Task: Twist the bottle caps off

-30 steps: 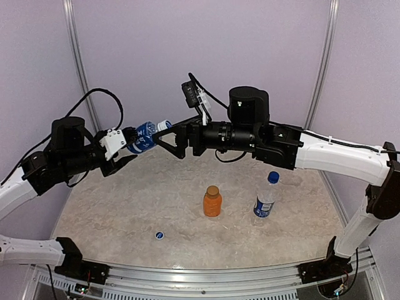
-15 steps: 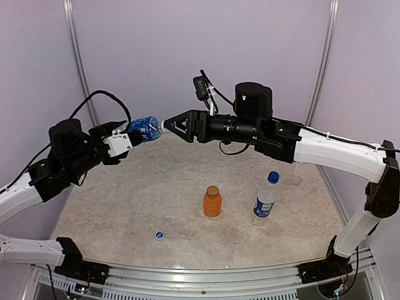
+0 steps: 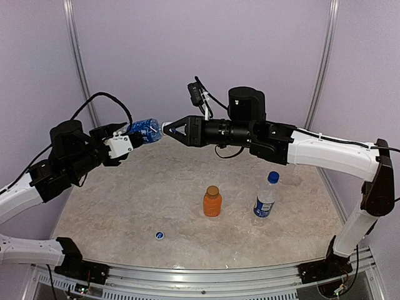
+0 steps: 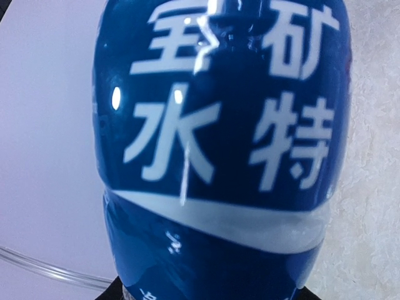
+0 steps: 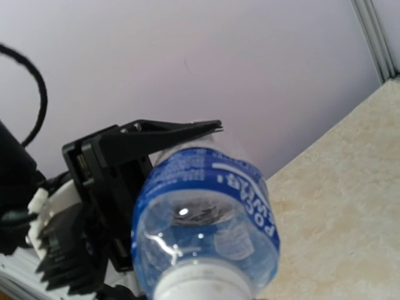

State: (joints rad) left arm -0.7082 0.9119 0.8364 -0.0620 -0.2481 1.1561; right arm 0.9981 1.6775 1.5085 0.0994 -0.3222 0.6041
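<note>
"Top external: what had changed?"
"Right claw had snapped from wide onto the white end of the bottle. Left claw gripped its body, aloft over the bench, far-left corner. Twisting could probably start."

Marbled beige table between plain lilac walls.

orange bottle and blue-capped bottle stand mid-right, passable gap between. loose cap lies near-left, open table around it. held bottle spans between left arm and right arm, barring the far side.
</note>
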